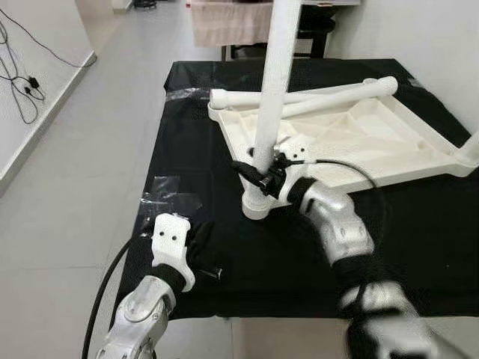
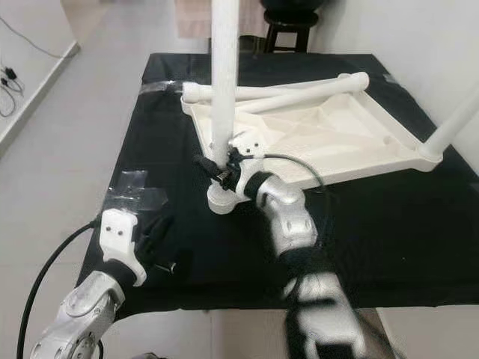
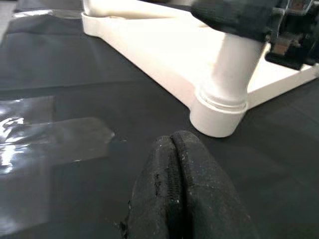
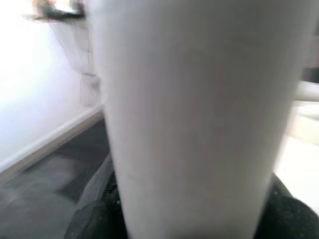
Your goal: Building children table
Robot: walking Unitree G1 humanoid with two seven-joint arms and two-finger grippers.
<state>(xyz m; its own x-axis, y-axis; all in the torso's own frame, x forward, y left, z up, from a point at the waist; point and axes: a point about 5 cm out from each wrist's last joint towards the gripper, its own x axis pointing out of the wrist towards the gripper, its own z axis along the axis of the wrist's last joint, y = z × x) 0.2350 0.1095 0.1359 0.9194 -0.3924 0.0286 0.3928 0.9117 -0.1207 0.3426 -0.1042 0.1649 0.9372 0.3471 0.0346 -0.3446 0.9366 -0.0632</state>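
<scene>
A white children's table top lies upside down on a black cloth. One white leg stands upright in the near-left corner socket. My right gripper is shut on this leg low down; in the right wrist view the leg stands between the black fingers. A second leg lies across the top's far edge. A third leg rises at the right corner. My left gripper rests shut on the cloth at the front left, holding nothing.
Clear tape patches stick to the cloth near the left gripper, and a small dark metal bit is part of it. The cloth's front edge is close. Grey floor with cables lies to the left; a stool stands behind.
</scene>
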